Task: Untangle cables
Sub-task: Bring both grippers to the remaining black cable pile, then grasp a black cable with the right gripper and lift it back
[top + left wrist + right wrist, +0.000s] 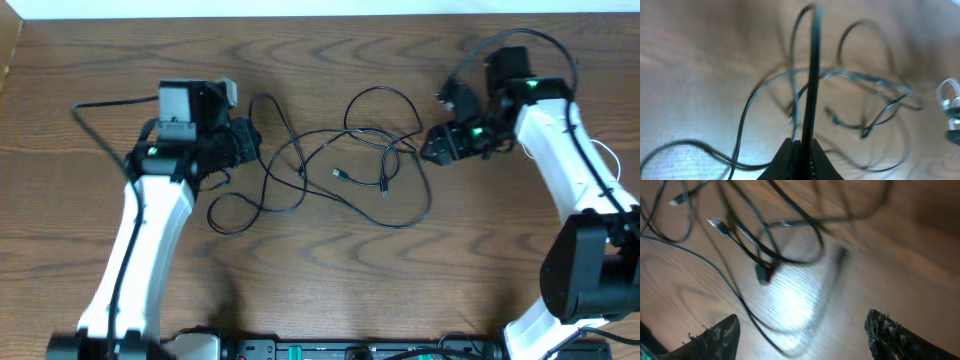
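Thin black cables lie tangled in loops on the middle of the wooden table. My left gripper is at the tangle's left edge and is shut on a black cable that rises straight up from the jaws. My right gripper is at the tangle's right edge, open and empty, its fingertips wide apart well above the table with a cable loop between them. Small plug ends lie inside the tangle. No white cable shows in the tangle.
A thin white loop lies at the table's right edge beside the right arm and shows in the left wrist view. Thick black arm cables arch behind both arms. A power strip sits at the front edge.
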